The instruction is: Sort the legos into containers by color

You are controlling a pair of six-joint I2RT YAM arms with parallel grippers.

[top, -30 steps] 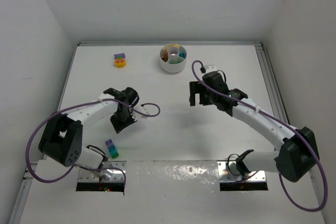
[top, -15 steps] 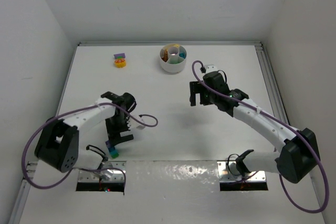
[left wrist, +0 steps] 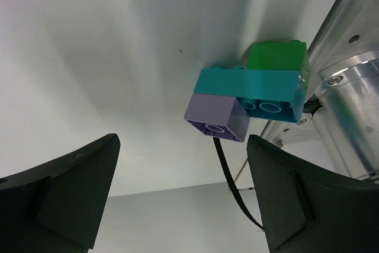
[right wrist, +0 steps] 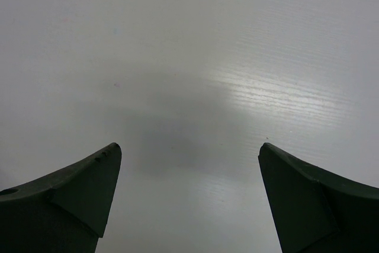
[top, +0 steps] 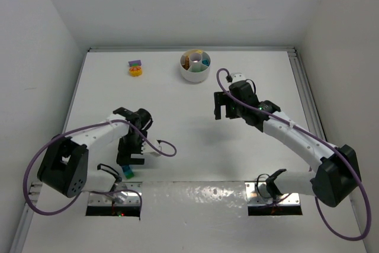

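Observation:
A joined clump of legos lies near the table's front left: a purple brick [left wrist: 216, 117], a teal brick [left wrist: 260, 90] and a green brick [left wrist: 277, 56]. From above only its teal and green bricks show. My left gripper [top: 129, 160] hovers over the clump, open; in the wrist view the left gripper [left wrist: 182, 146] holds nothing and the bricks lie just ahead of its tips. The white divided dish [top: 195, 74] stands at the back with bricks in its sections. My right gripper [top: 221, 112] hangs open at mid-table; the right gripper [right wrist: 189, 149] has only bare table between its fingers.
A small pile of purple, orange and yellow bricks [top: 135, 68] sits at the back left. The left arm's metal base [left wrist: 349, 87] and a thin black cable [left wrist: 228, 170] lie right beside the clump. Walls close in the table on the left, right and back.
My left arm has swung toward the near edge and now sits over the clump by its base. Its jaws, shut a second ago, stand open. The right arm has not moved.

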